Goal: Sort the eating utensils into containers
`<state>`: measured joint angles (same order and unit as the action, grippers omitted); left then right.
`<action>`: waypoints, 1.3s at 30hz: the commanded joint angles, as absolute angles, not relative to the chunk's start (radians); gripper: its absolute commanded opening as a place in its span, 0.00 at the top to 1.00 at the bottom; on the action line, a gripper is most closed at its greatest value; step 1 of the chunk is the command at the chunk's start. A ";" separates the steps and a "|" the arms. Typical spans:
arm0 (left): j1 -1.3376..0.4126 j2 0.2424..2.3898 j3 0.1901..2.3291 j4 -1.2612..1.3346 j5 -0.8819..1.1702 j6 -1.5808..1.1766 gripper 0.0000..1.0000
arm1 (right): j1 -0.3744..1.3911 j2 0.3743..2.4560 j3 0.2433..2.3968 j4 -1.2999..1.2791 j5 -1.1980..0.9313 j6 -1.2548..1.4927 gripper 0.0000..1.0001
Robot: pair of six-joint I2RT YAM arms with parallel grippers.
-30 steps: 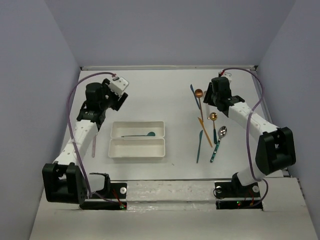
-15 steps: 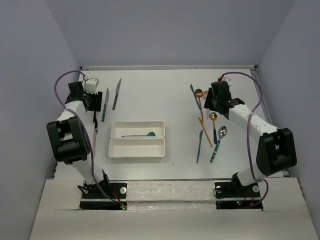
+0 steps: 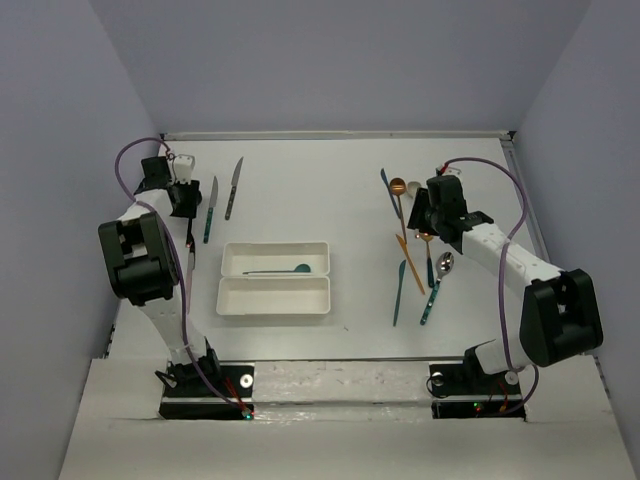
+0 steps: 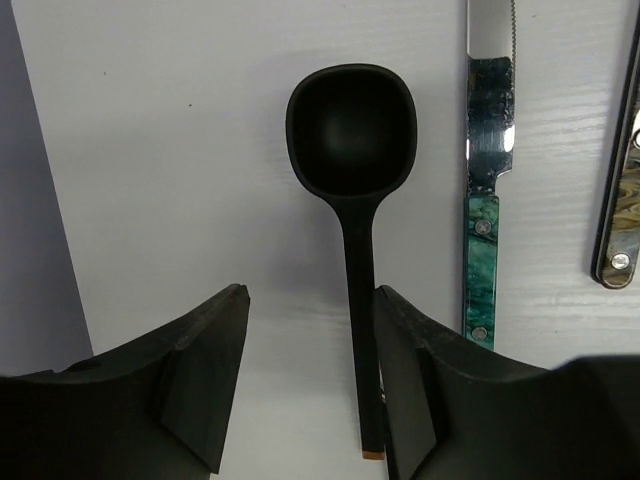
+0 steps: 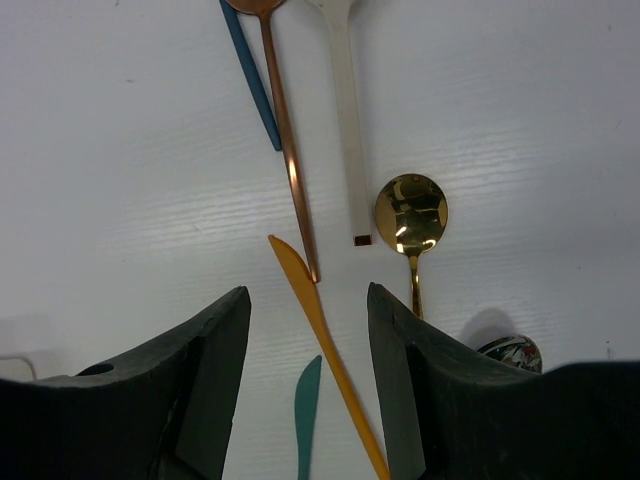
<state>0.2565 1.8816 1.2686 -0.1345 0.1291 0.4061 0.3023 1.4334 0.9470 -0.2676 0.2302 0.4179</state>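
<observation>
My left gripper (image 3: 176, 190) is at the far left, and its wrist view shows it (image 4: 310, 385) open astride the handle of a black spoon (image 4: 352, 130) lying on the table; the handle sits against the right-hand finger (image 4: 410, 370). A teal-handled knife (image 4: 486, 200) and a second knife (image 4: 620, 230) lie just right of it. My right gripper (image 3: 427, 215) (image 5: 308, 370) hangs open over an orange knife (image 5: 325, 340), with a copper spoon (image 5: 290, 170), cream spoon (image 5: 347, 130), gold spoon (image 5: 411, 215), dark blue knife (image 5: 250, 80) and teal knife (image 5: 305, 415) around. Two white trays stand mid-table; the far one (image 3: 240, 256) holds a teal spoon (image 3: 290, 270).
The near tray (image 3: 273, 296) has nothing in it. The left wall (image 4: 40, 200) stands close beside my left gripper. A silver spoon (image 3: 445, 263) and a teal-handled utensil (image 3: 430, 300) lie near the right arm.
My left arm swung from beside the trays to the far-left corner, uncovering two knives, and its jaws narrowed slightly. My right gripper drifted a little nearer over the utensil cluster.
</observation>
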 commanded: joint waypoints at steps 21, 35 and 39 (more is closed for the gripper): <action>0.252 1.971 1.342 -0.110 0.141 0.383 1.00 | 0.301 1.382 0.920 -0.196 0.242 0.385 0.43; 0.079 1.441 1.168 -0.104 0.394 0.550 1.00 | 0.301 1.313 0.884 -0.195 0.271 0.365 0.43; -0.177 1.293 1.023 -0.110 0.373 0.745 1.00 | 0.301 1.305 0.868 -0.196 0.278 0.360 0.43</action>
